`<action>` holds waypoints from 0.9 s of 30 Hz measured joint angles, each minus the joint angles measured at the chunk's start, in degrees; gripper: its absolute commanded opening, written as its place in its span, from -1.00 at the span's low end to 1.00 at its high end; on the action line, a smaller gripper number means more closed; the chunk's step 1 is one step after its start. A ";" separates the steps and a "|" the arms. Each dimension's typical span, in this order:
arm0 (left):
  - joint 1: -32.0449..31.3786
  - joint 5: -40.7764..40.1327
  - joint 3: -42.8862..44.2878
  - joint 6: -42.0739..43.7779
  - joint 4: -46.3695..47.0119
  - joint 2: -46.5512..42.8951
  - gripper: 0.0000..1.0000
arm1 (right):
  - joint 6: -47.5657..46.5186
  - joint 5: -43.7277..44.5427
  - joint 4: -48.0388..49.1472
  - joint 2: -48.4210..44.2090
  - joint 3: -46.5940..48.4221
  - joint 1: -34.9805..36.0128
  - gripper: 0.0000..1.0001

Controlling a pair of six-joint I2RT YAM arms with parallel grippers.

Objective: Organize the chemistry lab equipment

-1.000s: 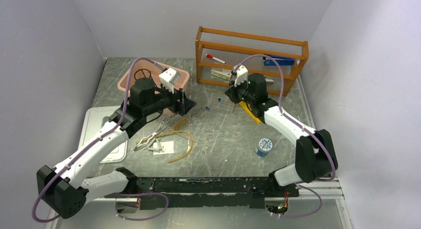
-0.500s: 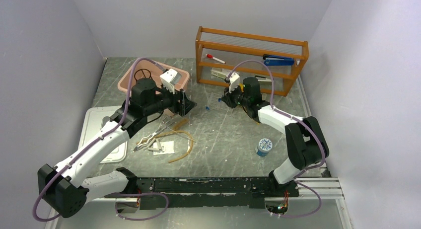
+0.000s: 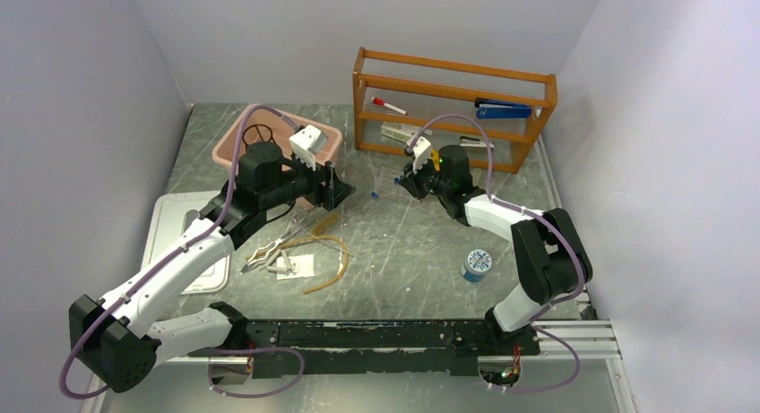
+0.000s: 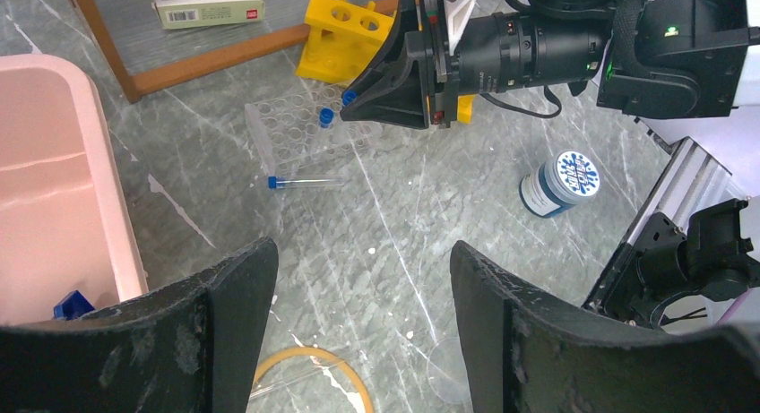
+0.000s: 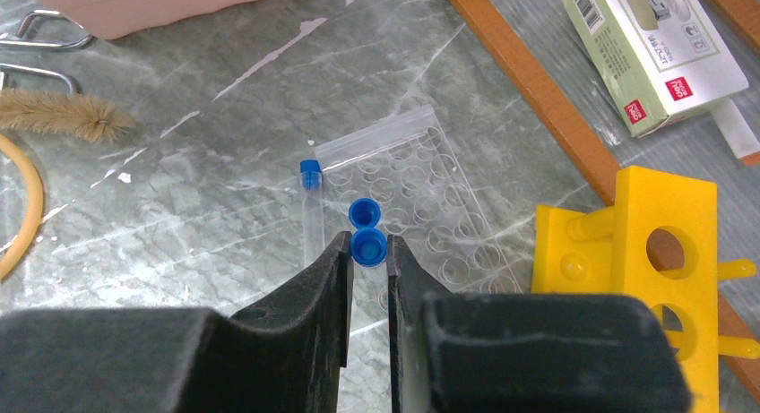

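Blue-capped tube (image 5: 368, 246) is clenched in the right pincer (image 5: 367, 254) over the clear well tray (image 5: 435, 202). Next it probably needs seating upright in a well. Left pincer (image 4: 363, 279) hangs released.

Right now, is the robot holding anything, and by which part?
The right gripper pinches a tiny blue-capped tube by its cap; left gripper is open, holding nothing.

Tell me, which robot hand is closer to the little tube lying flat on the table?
Right. The right gripper is beside the lying tube, pinching another blue-capped tube. The left gripper hangs open farther left, by the pink bin.
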 measured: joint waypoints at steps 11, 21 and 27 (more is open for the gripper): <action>0.00 -0.20 0.00 0.00 0.00 0.00 0.48 | -0.98 -0.24 2.84 0.35 -1.86 0.00 -0.70; 0.02 -0.20 0.00 0.00 0.00 0.00 0.49 | -0.79 -0.24 0.35 1.86 -1.88 -0.09 -0.27; 0.02 -0.22 0.00 0.00 0.00 0.02 0.49 | -0.09 -0.20 -0.81 1.84 -1.60 -0.15 -0.13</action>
